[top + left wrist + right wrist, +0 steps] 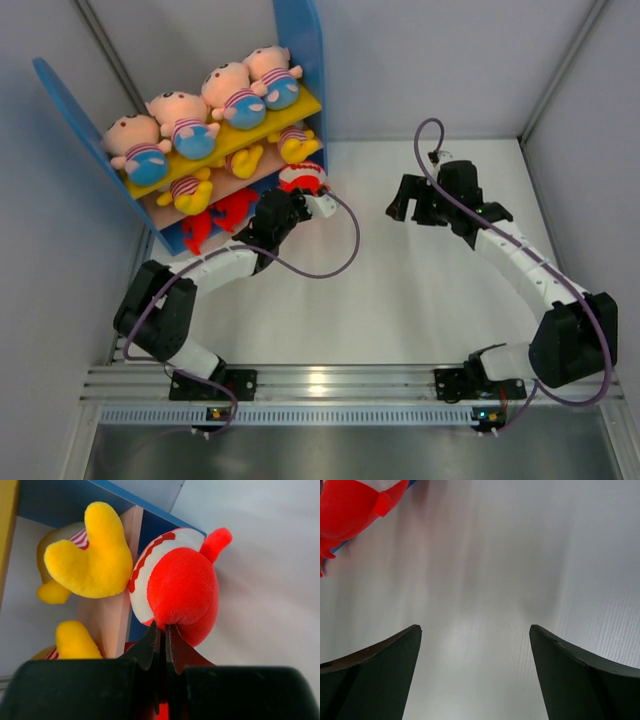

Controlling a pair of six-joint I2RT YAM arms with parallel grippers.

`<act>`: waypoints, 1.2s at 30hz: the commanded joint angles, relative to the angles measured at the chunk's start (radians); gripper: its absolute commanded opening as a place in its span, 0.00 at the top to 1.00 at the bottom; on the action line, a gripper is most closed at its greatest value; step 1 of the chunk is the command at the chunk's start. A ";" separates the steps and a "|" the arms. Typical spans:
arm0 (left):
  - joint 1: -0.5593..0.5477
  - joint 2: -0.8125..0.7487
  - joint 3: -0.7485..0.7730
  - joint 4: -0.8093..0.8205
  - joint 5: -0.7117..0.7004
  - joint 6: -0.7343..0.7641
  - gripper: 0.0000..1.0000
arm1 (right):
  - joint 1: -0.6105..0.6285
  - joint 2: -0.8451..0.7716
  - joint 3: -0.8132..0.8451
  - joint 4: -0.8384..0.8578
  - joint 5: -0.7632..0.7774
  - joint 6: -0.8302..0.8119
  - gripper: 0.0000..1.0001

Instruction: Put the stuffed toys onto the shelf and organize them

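Observation:
The shelf (300,50) with blue side panels stands at the back left. Several pink-faced dolls (185,120) lie on its yellow upper board. Yellow creatures (240,160) fill the lower board, and red monsters (215,220) lie at the bottom. My left gripper (300,200) is shut on a red toothy monster (177,585) and holds it at the shelf's right front corner, beside a yellow creature (90,562). The monster also shows in the top view (303,180) and the right wrist view (350,505). My right gripper (475,635) is open and empty over the bare table, also in the top view (410,205).
Grey walls close in the table on the left, back and right. The shelf's right blue panel (150,535) stands just behind the held monster. White table surface (420,290) lies between the arms.

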 commanded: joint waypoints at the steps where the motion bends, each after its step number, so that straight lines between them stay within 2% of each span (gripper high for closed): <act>1: -0.002 0.065 -0.042 0.333 -0.084 0.058 1.00 | -0.019 -0.021 0.047 -0.019 0.011 -0.052 0.10; 5: 0.006 0.187 0.031 0.351 -0.179 0.010 1.00 | -0.035 -0.024 0.048 -0.022 0.012 -0.072 0.10; 7: 0.012 0.250 0.056 0.437 -0.206 0.035 1.00 | -0.045 -0.021 0.052 -0.026 0.011 -0.082 0.10; 12: 0.029 0.333 0.103 0.472 -0.194 0.021 1.00 | -0.073 -0.007 0.053 -0.031 0.002 -0.098 0.10; 17: 0.052 0.407 0.123 0.338 -0.091 0.027 1.00 | -0.093 0.010 0.055 -0.029 -0.008 -0.104 0.10; 23: 0.079 0.491 0.211 0.327 -0.108 0.030 0.99 | -0.110 0.022 0.053 -0.029 -0.025 -0.105 0.10; 25: 0.081 0.495 0.223 0.307 -0.101 0.027 0.81 | -0.113 0.024 0.050 -0.029 -0.026 -0.108 0.10; 26: 0.079 0.490 0.222 0.296 -0.091 0.023 0.61 | -0.114 0.022 0.050 -0.031 -0.026 -0.107 0.10; 29: 0.078 0.462 0.185 0.262 -0.062 0.029 0.36 | -0.114 0.022 0.056 -0.037 -0.038 -0.108 0.10; 32: 0.075 0.427 0.148 0.229 -0.054 0.042 0.29 | -0.114 0.019 0.058 -0.036 -0.047 -0.108 0.10; 36: 0.067 0.377 0.108 0.181 -0.051 0.050 0.30 | -0.116 0.022 0.065 -0.037 -0.070 -0.104 0.10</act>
